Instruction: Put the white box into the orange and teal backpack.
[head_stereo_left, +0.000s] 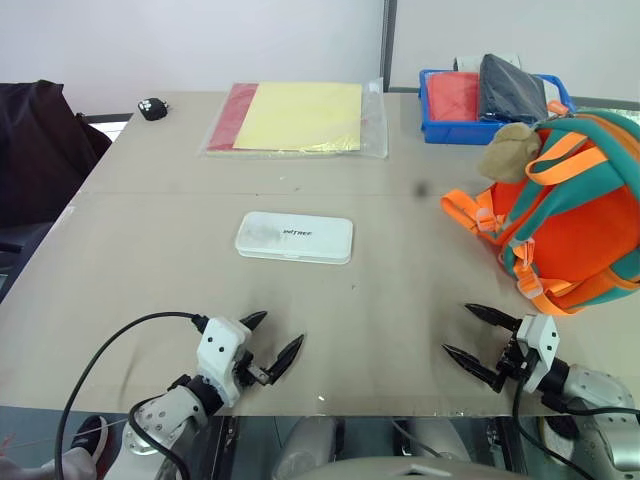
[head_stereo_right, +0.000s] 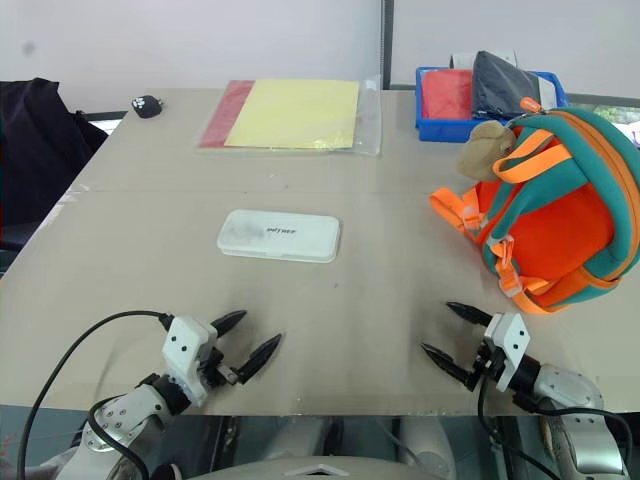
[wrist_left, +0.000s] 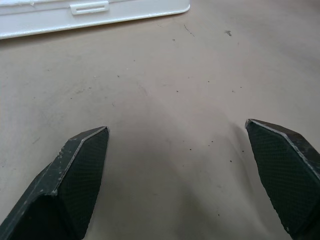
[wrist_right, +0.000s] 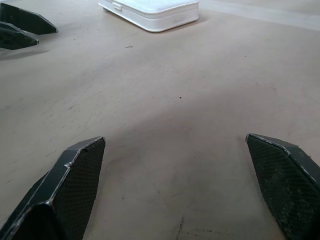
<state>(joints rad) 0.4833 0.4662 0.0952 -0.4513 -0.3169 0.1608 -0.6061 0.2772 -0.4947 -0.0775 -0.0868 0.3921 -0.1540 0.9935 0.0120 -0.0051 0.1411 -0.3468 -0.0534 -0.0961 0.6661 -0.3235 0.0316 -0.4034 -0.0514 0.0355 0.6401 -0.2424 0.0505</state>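
Lying flat at the frame's centre on the counter, the white box looks stiff, light and slick, best pinched across its narrow width by either spread, empty end effector.

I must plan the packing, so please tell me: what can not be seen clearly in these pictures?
- orange and teal backpack: its opening is not visible; head views show one side, and the frame edge cuts it.
- blue bin: contents partly hidden by the backpack and plush charm.
- white box: lettering too small to read surely; the left wrist view cuts it off at the edge.
- small black object: too small to identify.
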